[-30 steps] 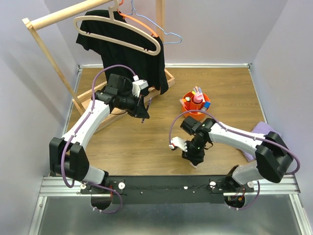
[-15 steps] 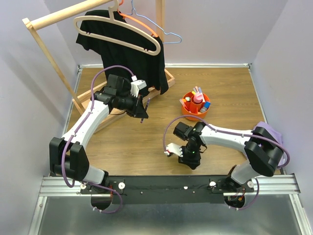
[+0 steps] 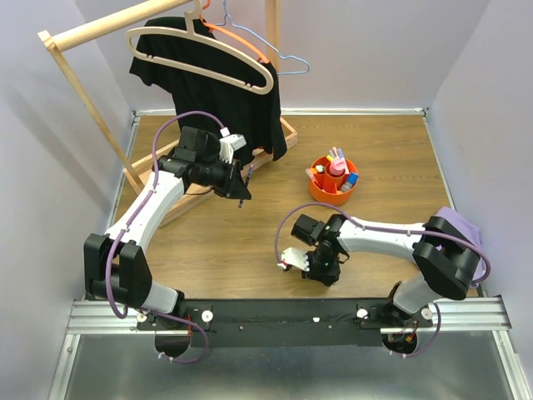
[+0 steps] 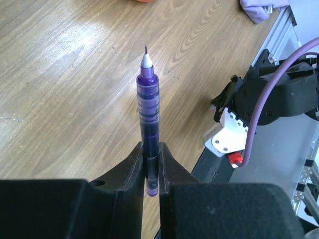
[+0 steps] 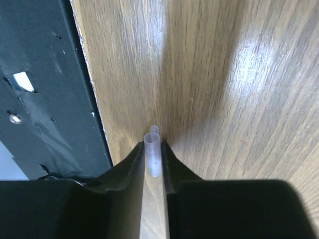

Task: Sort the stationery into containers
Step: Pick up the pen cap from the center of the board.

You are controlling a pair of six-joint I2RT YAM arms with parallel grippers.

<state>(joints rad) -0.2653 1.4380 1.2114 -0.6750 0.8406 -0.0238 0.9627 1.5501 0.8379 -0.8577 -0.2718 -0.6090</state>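
Note:
My left gripper (image 4: 149, 149) is shut on a purple pen (image 4: 148, 94) and holds it above the table, its uncapped white tip pointing away; it also shows in the top view (image 3: 242, 192). My right gripper (image 5: 153, 147) is shut on a small clear pen cap (image 5: 153, 158), low over the wood by the table's front edge; in the top view (image 3: 321, 275) it sits near the front rail. The round orange organiser (image 3: 319, 188) stands at mid right and holds several pens and markers.
A wooden garment rack (image 3: 92, 108) with hangers and a black shirt (image 3: 216, 75) fills the back left. A purple cloth (image 3: 454, 223) lies at the right edge. The black front rail (image 5: 45, 99) is right beside my right gripper.
My right gripper has barely moved, still low over the table. My left gripper has barely shifted, still holding the pen.

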